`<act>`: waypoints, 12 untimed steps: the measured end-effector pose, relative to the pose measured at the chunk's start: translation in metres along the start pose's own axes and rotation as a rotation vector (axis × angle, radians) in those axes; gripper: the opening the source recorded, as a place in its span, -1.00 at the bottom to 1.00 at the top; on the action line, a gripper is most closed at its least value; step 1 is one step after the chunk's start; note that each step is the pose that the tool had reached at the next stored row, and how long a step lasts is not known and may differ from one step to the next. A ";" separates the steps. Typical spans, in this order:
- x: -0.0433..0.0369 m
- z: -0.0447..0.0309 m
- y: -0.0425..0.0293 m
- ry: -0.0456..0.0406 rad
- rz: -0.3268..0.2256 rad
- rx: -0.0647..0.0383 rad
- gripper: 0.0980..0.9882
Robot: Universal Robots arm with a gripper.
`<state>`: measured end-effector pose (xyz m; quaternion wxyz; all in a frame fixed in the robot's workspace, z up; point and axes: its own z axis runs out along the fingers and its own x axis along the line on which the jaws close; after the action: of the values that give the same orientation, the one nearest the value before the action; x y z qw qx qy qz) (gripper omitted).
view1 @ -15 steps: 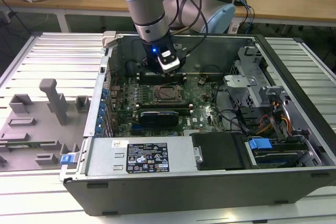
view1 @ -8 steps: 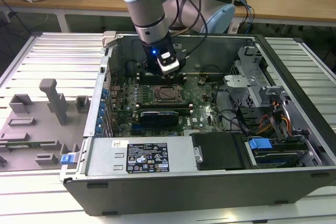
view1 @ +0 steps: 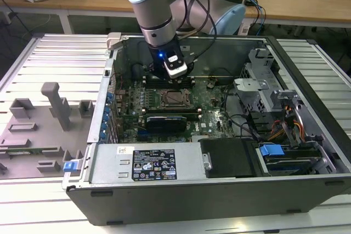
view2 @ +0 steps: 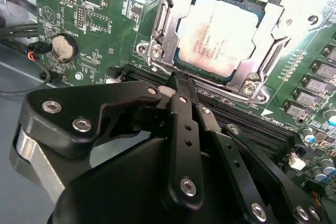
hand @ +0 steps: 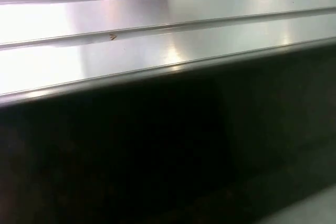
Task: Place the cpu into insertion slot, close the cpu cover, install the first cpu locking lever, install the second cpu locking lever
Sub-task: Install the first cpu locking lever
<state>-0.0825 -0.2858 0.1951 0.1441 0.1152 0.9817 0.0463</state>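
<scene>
The cpu [view2: 218, 35], a flat square chip with a silvery-grey top, lies in the insertion slot [view1: 164, 100] on the green motherboard. The cpu cover [view2: 167, 11], a thin metal frame with a square window, lies down over the chip's edges. Thin lever rods [view2: 159, 24] run along two sides of the socket; whether they are latched I cannot tell. My gripper [view2: 175, 81] has its black fingers shut together with nothing between them. Its tip hovers just off one corner of the socket, over the memory slots. In the exterior view the gripper [view1: 175, 84] hangs right above the socket's far edge.
Long memory slots [view2: 252, 121] run beside the socket, and a coin battery [view2: 64, 45] sits further off. A black card [view1: 167, 120], a drive cage [view1: 263, 94] and cables crowd the case. A grey fixture [view1: 52, 105] stands on the ribbed metal table [hand: 157, 40].
</scene>
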 end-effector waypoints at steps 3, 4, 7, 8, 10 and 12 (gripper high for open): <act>-0.0051 0.0017 0.0011 0.0001 0.000 0.000 -0.98; -0.0053 0.0017 0.0011 0.0002 0.000 -0.001 -0.98; -0.0054 0.0017 0.0011 0.0034 0.004 -0.015 -0.98; -0.0054 0.0018 0.0013 0.0042 0.006 -0.019 -0.98; -0.0056 0.0011 0.0013 0.0043 0.006 -0.019 -0.98; -0.0067 -0.0025 0.0018 0.0042 0.006 -0.019 -0.98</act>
<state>-0.0767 -0.2859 0.1995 0.1430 0.1165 0.9812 0.0562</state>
